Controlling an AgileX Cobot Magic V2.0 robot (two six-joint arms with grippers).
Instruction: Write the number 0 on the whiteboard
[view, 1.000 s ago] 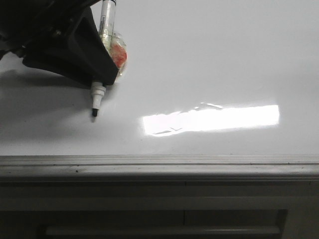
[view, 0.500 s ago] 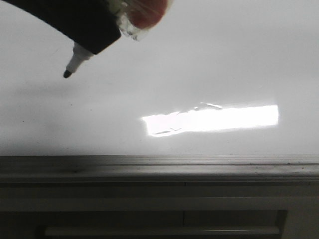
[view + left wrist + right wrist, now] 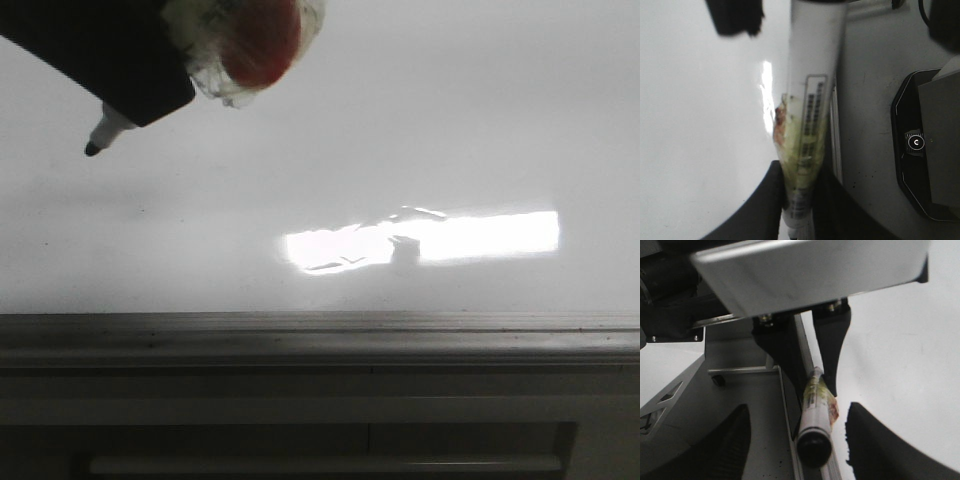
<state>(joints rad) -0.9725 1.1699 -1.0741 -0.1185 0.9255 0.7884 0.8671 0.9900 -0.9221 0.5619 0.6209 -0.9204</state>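
The whiteboard point(image 3: 450, 120) is glossy white with a bright rectangular glare point(image 3: 480, 233) and a grey edge rail point(image 3: 320, 330). No number 0 or other marker line shows on it. My left gripper point(image 3: 150, 100) is shut on a white marker point(image 3: 112, 125) wrapped in clear tape with a red patch point(image 3: 255, 40). The black tip point(image 3: 92, 148) hangs off the board at the upper left. In the left wrist view my left gripper point(image 3: 802, 210) clamps the marker barrel point(image 3: 812, 110). My right gripper point(image 3: 796, 415) is open, its fingers either side of the marker's rear end point(image 3: 813, 447) without touching it.
A dark drawer front point(image 3: 320, 445) lies below the rail. Beside the board, the left wrist view shows a black device with a round lit button point(image 3: 915, 142) on the grey floor. A metal frame with a castor point(image 3: 717, 380) stands off the board's edge.
The left gripper with the marker has risen off the board and swung left and nearer the camera. The tip has moved from low at the left to higher and further left. A small dark reflection now shows in the glare.
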